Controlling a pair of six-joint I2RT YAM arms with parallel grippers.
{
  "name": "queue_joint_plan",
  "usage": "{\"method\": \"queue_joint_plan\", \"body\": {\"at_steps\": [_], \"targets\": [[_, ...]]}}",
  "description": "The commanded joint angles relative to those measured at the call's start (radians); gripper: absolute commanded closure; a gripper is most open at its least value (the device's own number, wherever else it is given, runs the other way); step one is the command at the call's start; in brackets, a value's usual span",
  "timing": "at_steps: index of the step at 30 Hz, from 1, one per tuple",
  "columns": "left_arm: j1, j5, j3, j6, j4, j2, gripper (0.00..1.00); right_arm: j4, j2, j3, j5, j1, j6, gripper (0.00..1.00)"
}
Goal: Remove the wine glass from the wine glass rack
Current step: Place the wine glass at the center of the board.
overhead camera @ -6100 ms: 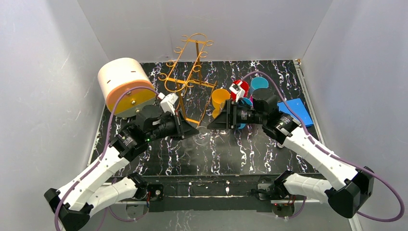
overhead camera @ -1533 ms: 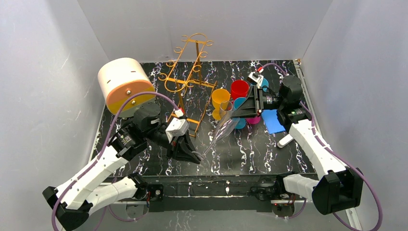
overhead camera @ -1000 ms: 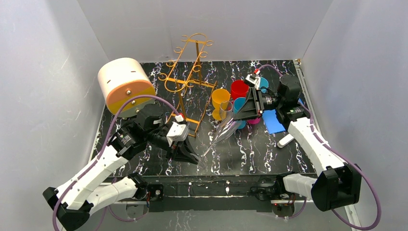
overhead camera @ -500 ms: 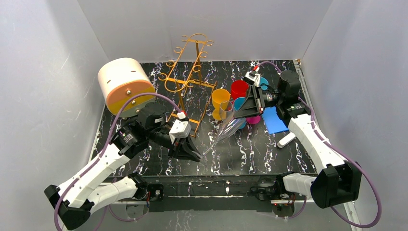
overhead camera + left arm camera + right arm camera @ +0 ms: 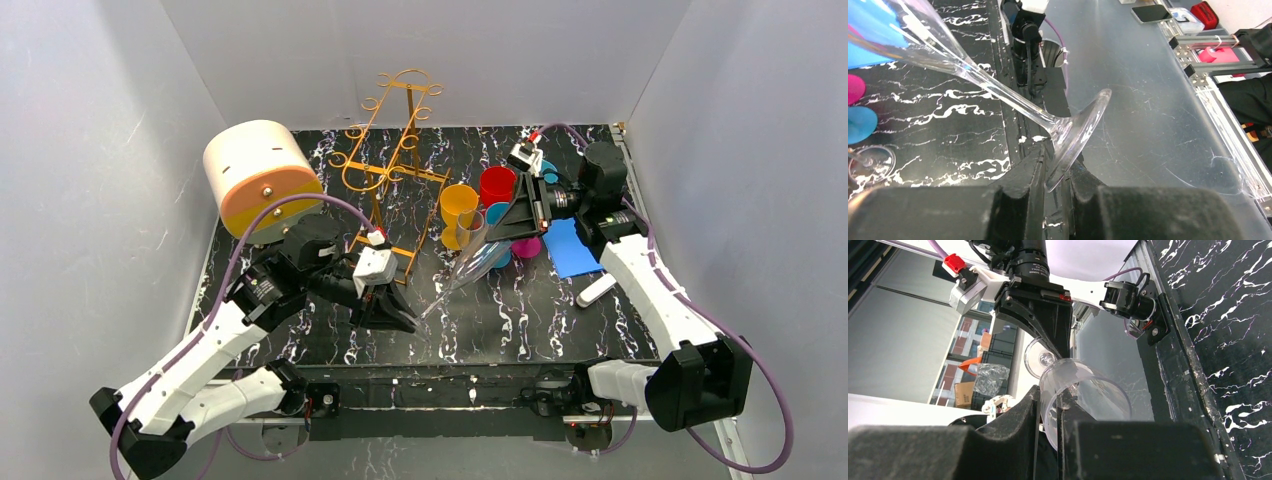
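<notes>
Top view: wine glass (image 5: 472,262) is hanging tilted between both arms, at 4 o'clock from the wine glass rack (image 5: 392,165) and clear of its wires. Removal is looking done; setting down is remaining.
Left wrist: left gripper (image 5: 1055,167) is pinching the glass foot's edge.
Right wrist: right gripper (image 5: 1048,402) is clamping the bowl's rim wall.

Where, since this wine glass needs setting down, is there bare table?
Barest is the table strip between the left arm and the white bar, nearer than the held wine glass. A narrower bare strip lies behind the cups by the back wall. Crowded: the cups with the blue card, and the left side with the wine glass rack and cylindrical box.
</notes>
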Motion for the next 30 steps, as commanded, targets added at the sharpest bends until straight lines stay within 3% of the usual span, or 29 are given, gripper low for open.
{"method": "queue_joint_plan", "body": {"at_steps": [1, 4, 9, 21, 30], "targets": [[0.035, -0.308, -0.004, -0.058, 0.013, 0.015, 0.82, -0.107, -0.067, 0.023, -0.038, 0.051, -0.08, 0.99], [0.035, -0.343, -0.008, -0.068, -0.027, -0.019, 0.56, -0.273, -0.062, 0.044, -0.002, 0.051, -0.225, 0.99], [0.035, -0.362, -0.023, -0.082, -0.051, -0.07, 0.43, -0.324, -0.077, 0.044, 0.049, 0.051, -0.26, 0.99], [0.036, -0.36, -0.005, -0.036, -0.183, -0.093, 0.34, -0.347, -0.082, 0.051, 0.09, 0.05, -0.273, 0.99], [0.035, -0.432, 0.058, 0.019, -0.331, -0.095, 0.33, -0.47, -0.054, 0.125, 0.141, 0.03, -0.354, 0.99]]}}
